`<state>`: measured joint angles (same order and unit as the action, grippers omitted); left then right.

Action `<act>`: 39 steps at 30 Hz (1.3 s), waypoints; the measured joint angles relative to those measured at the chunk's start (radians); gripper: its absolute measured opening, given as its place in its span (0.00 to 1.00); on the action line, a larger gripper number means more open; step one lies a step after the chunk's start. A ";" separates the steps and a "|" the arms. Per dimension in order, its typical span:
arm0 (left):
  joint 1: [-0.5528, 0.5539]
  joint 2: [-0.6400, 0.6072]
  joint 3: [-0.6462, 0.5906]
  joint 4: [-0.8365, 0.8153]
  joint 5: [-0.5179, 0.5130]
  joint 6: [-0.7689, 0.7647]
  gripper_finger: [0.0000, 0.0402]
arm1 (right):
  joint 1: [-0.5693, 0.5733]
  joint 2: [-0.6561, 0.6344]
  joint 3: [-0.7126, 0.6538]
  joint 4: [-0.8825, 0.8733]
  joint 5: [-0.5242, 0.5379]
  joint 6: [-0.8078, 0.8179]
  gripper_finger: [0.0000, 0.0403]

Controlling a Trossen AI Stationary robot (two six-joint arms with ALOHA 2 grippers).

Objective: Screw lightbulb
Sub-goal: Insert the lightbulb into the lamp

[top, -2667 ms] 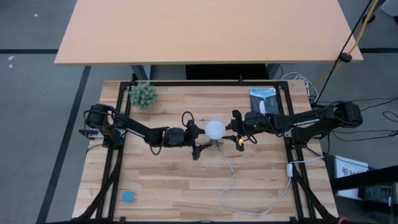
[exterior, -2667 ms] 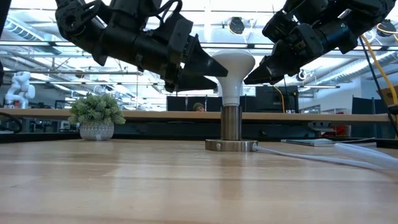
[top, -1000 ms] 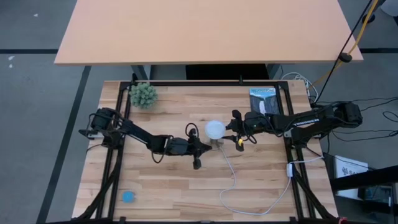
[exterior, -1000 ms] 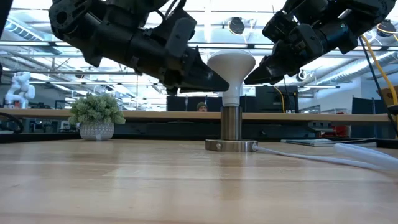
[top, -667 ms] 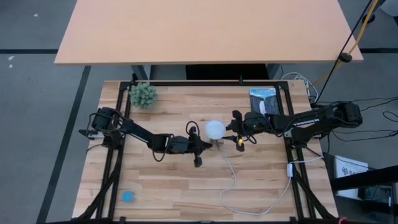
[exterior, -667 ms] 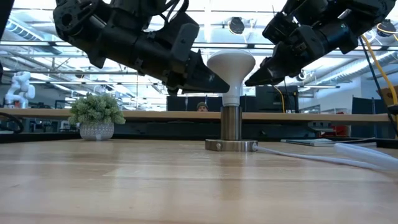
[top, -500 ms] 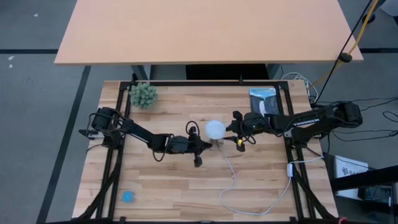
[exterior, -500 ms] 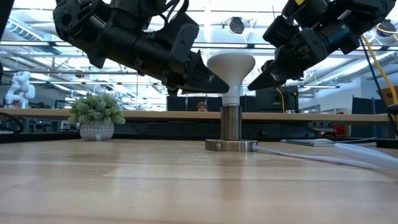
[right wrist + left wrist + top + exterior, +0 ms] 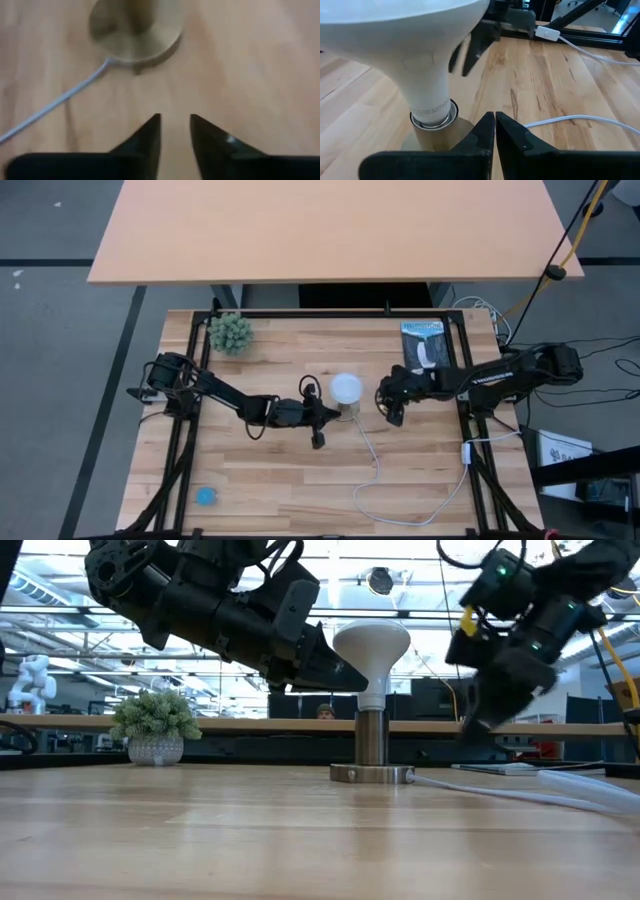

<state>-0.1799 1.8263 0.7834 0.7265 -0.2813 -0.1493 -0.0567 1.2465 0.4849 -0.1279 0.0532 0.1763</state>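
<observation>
The white lightbulb (image 9: 346, 388) stands upright with its screw base in the round metal socket (image 9: 372, 740) at the table's middle; it also shows in the left wrist view (image 9: 405, 45). My left gripper (image 9: 355, 680) is shut, level, with its tips just beside the bulb's neck on the bulb's near left; in the left wrist view (image 9: 494, 122) a gap shows between tips and neck. My right gripper (image 9: 393, 415) is right of the socket, pointing down at the table, fingers a little apart (image 9: 175, 125) and empty.
The socket's white cord (image 9: 375, 470) runs from its base toward the near right edge. A small potted plant (image 9: 231, 333) stands far left, a dark card (image 9: 422, 340) far right, a small blue thing (image 9: 205, 496) near left.
My right gripper has drawn back from the bulb's dome toward the table's right and near edge, dropped lower and tipped from level to pointing down at the table. The bulb has stayed upright in the socket.
</observation>
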 joint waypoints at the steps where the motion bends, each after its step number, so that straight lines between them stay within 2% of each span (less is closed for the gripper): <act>1: 0.000 0.000 0.000 0.000 0.000 0.000 0.05 | 0.000 0.000 -0.018 0.028 -0.027 0.000 0.17; 4: 0.000 0.000 0.000 0.000 0.006 0.000 0.05 | 0.000 0.000 -0.102 0.241 -0.131 -0.022 0.03; 9: 0.000 0.000 0.000 0.000 0.011 0.000 0.05 | -0.072 0.000 -0.285 0.752 -0.238 -0.041 0.03; 12: 0.001 0.000 0.000 0.000 0.022 0.000 0.05 | -0.159 0.000 -0.344 0.919 -0.353 -0.049 0.01; 14: 0.006 0.000 0.000 0.000 0.024 0.000 0.05 | -0.196 0.000 -0.338 0.914 -0.374 -0.092 0.01; 17: 0.016 0.000 0.000 0.000 0.026 -0.004 0.05 | -0.218 0.000 -0.296 0.799 -0.286 -0.177 0.01; 21: 0.018 0.000 -0.001 0.000 0.025 -0.026 0.04 | -0.210 0.000 -0.267 0.799 -0.262 -0.041 0.00; 26: 0.021 0.000 -0.001 0.000 0.026 -0.020 0.04 | -0.230 0.003 -0.260 0.814 -0.272 -0.129 0.00; 28: 0.025 0.000 -0.001 -0.001 0.026 -0.004 0.04 | -0.263 0.021 -0.226 0.765 -0.338 -0.155 0.00; 33: 0.041 0.000 -0.001 -0.001 0.026 0.001 0.05 | -0.371 0.142 -0.034 0.484 -0.591 -0.302 0.00; 36: 0.043 0.000 -0.001 -0.001 0.025 0.000 0.05 | -0.428 0.228 0.055 0.513 -0.784 -0.346 0.00; 39: 0.042 0.000 -0.001 -0.001 0.040 0.001 0.05 | -0.457 0.321 0.107 0.510 -0.848 -0.379 0.00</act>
<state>-0.1379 1.8267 0.7826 0.7258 -0.2417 -0.1482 -0.5135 1.5674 0.5919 0.3826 -0.7947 -0.2027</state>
